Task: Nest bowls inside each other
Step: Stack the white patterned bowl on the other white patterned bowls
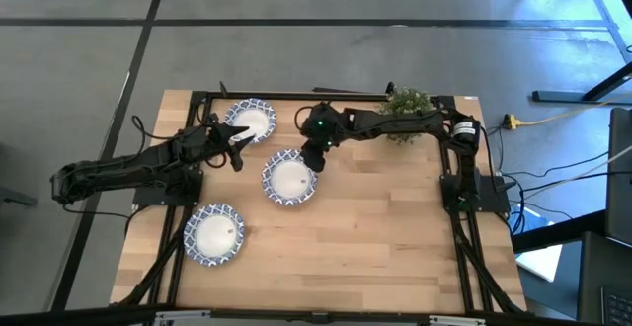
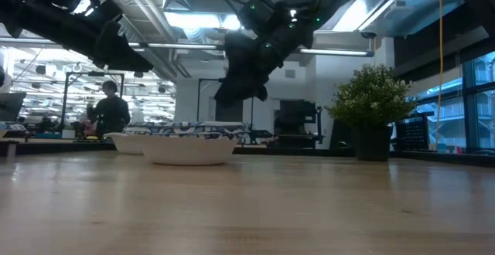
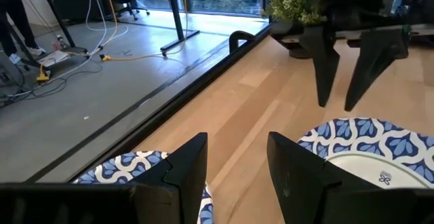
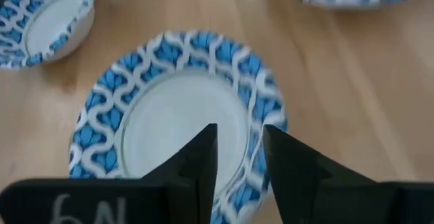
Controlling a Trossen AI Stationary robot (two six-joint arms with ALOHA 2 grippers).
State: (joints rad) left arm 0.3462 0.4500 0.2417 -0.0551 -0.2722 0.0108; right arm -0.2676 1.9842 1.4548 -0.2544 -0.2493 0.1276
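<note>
Three bowls, white inside with blue-and-white rims, sit upright on the wooden table: a far bowl, a middle bowl and a near-left bowl. My right gripper hangs open, fingers pointing down, above the middle bowl's far-right rim. The low view shows the right gripper well above that bowl, touching nothing. My left gripper is open and high over the table, its fingertips above the far bowl, touching nothing.
A small potted plant stands at the table's far edge, just behind my right forearm. The table's right half and near-right corner hold no other objects. In the low view, a person stands in the room behind the table.
</note>
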